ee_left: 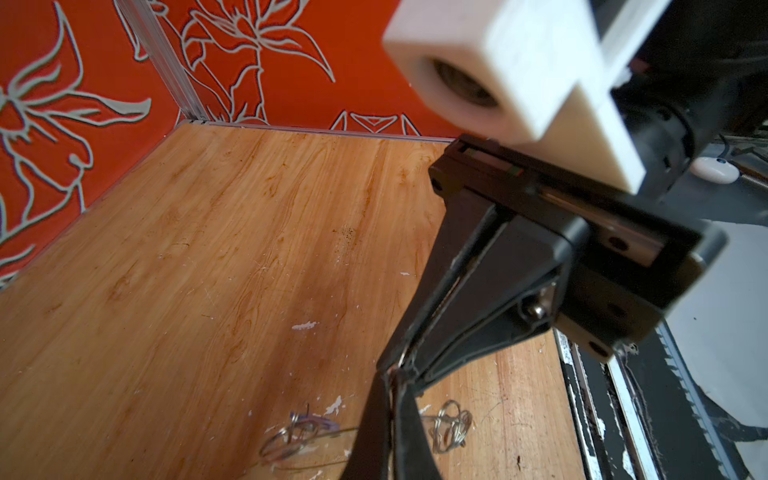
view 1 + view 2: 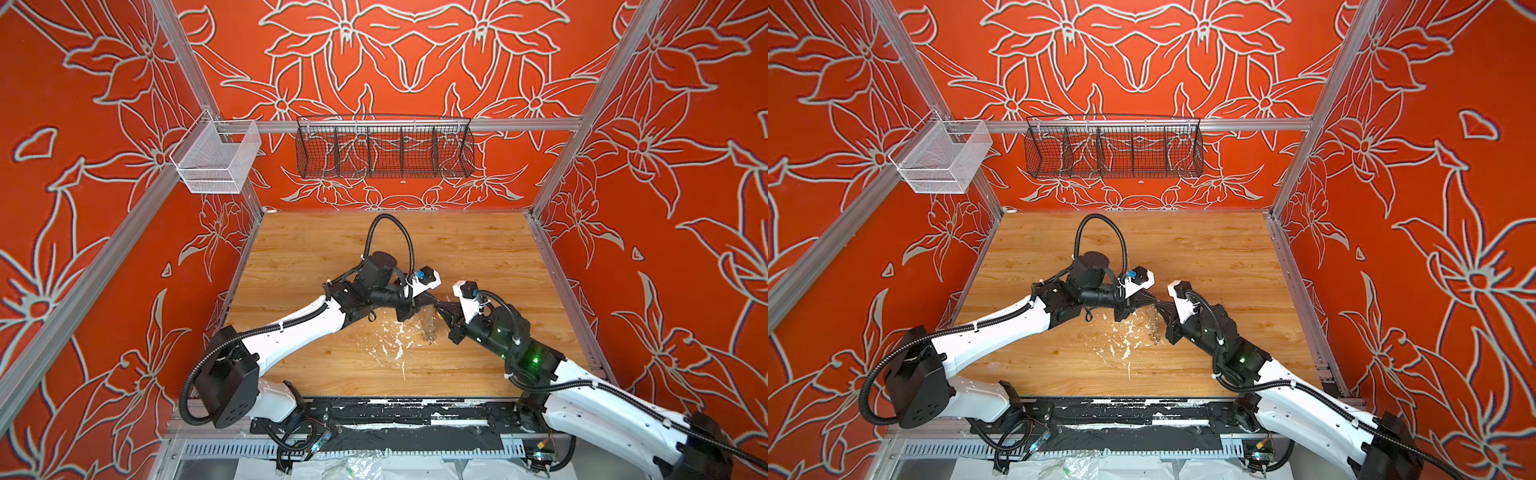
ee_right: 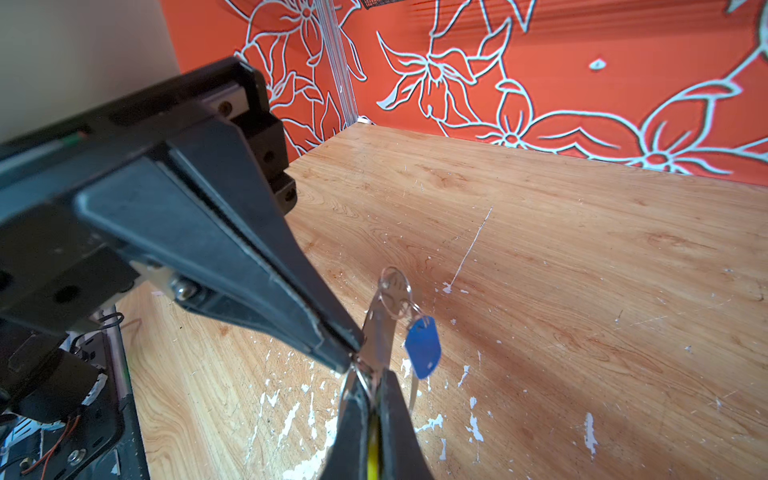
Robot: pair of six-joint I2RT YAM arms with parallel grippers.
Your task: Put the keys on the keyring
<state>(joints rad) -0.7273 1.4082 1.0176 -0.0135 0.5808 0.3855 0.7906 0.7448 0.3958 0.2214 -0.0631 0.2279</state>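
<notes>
Because both hands meet tip to tip above the table (image 3: 582, 249), the whole job hangs on two thin pinches. The right hand (image 3: 374, 399) is pressed together, with a strip of the yellow key (image 3: 374, 444) showing between its fingers. The left hand (image 3: 353, 359) is pressed together too, touching the right hand's tip, and seems to nip a wire loop of the keyring (image 3: 379, 332) there; exactly which loop cannot be told. The blue key (image 3: 423, 347) dangles free just beside the right hand, from a small ring (image 3: 395, 299) on the keyring. More split rings (image 1: 451, 424) hang below the right hand in the left wrist view.

The likeliest failure is a slip: wire this thin could twist out of the left hand if the two pull apart unevenly, dropping the keyring. The yellow key could also pivot in the right hand and miss the split. The swinging blue key may snag a finger.
</notes>
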